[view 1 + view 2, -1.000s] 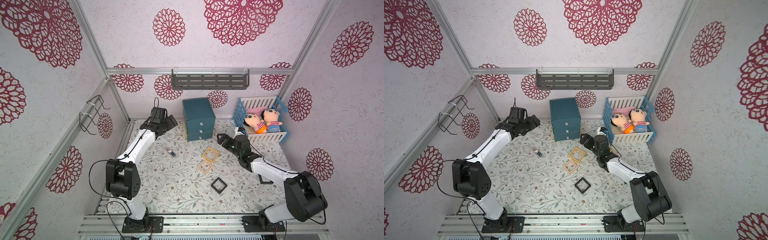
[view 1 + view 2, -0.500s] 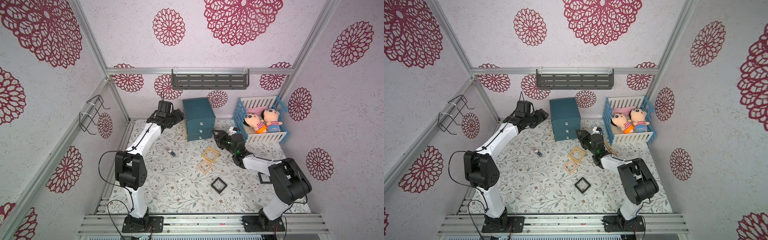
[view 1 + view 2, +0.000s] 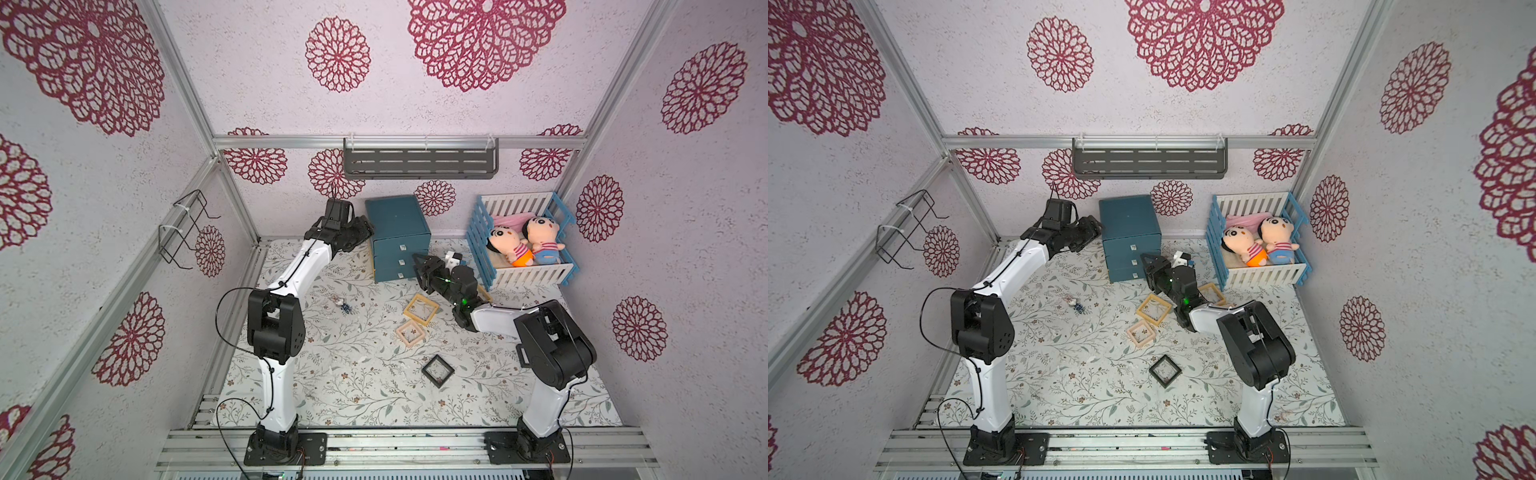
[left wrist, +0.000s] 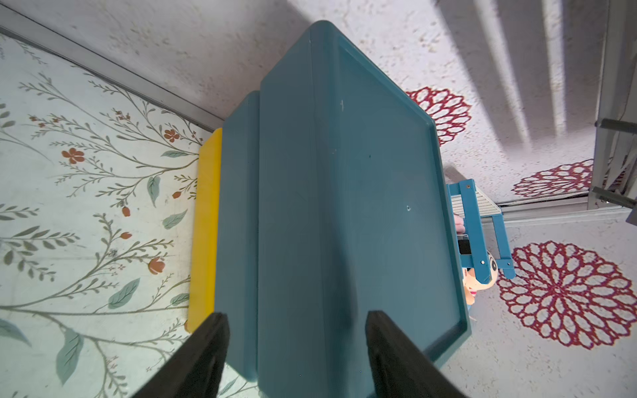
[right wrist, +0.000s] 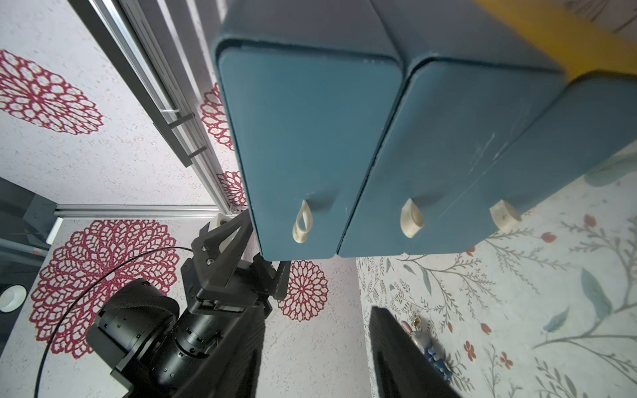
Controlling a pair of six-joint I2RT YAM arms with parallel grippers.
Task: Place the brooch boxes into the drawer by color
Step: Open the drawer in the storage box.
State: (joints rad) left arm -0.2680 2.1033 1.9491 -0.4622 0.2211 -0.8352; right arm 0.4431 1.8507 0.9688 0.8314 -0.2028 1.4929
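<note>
The teal drawer [image 3: 398, 232] chest stands at the back with all three drawers closed, their pale pulls [image 5: 303, 225] facing my right gripper [image 5: 310, 318]. That gripper [image 3: 418, 266] hovers open just in front of the pulls, holding nothing. My left gripper [image 4: 296, 320] is open at the chest's left side [image 3: 368, 230], its fingers [image 4: 210, 344] spread over the side wall [image 4: 344, 206]. On the mat lie a yellow brooch box [image 3: 420, 308], a pink one [image 3: 410, 332] and a black one [image 3: 437, 370]. In both top views my right arm partly covers another yellow one [image 3: 1212, 293].
A blue-and-white crib [image 3: 525, 276] with two dolls stands right of the chest. A small figurine [image 3: 343, 306] lies on the mat at left. The chest's bottom tier has yellow sides. A grey shelf [image 3: 419, 160] hangs on the back wall.
The left arm swung right to the chest's side. The right arm reached forward and left to the drawer fronts. Both pairs of jaws have narrowed.
</note>
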